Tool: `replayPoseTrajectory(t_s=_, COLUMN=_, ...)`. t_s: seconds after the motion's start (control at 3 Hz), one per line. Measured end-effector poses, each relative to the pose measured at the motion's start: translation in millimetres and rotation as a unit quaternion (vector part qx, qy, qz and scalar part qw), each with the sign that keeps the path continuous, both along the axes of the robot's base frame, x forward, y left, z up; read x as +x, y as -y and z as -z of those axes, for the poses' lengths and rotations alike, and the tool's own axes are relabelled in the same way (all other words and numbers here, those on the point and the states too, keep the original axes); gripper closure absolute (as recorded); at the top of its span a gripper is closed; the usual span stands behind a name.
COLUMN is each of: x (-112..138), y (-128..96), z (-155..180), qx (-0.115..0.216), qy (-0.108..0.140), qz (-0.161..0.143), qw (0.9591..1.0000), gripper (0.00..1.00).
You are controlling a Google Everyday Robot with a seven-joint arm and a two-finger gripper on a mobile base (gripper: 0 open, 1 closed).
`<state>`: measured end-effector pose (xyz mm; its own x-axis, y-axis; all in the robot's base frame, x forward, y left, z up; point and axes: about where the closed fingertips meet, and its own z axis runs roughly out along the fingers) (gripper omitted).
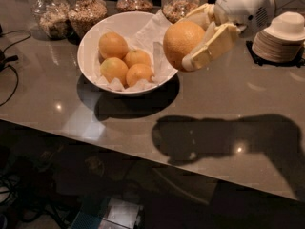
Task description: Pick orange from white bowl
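Note:
My gripper [188,44] is shut on a large deep-orange orange [182,43] and holds it in the air, just right of and above the rim of the white bowl [90,42]. The cream fingers [212,49] clasp the fruit from the right and from behind. The white bowl stands on the grey counter at the upper left. It is lined with crumpled white paper [151,35] and holds several smaller oranges [113,45]. The arm's shadow lies on the counter below.
Several glass jars of grains [88,11] stand behind the bowl along the counter's back edge. A stack of white saucers [281,39] sits at the far right. Cables [8,61] lie at the left. The counter's front edge [143,151] runs diagonally, with the dark floor below.

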<state>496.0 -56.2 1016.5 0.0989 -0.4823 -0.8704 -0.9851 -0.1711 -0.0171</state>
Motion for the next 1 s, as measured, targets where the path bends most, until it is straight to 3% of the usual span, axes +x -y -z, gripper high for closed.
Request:
replayPoseTrajectory(t_s=0.33, x=-40, y=8, z=-7, qx=0.011, qy=-0.022, qz=0.012, qw=0.9996, gripper=1.00)
replayPoseTrajectory(t_s=0.67, x=-94, y=16, z=-24, qx=0.042, qy=-0.012, qz=0.027, qw=0.9987, gripper=1.00)
replayPoseTrajectory(t_s=1.0, x=-94, y=16, z=-24, qx=0.042, qy=-0.012, qz=0.027, qw=0.9987, gripper=1.00)
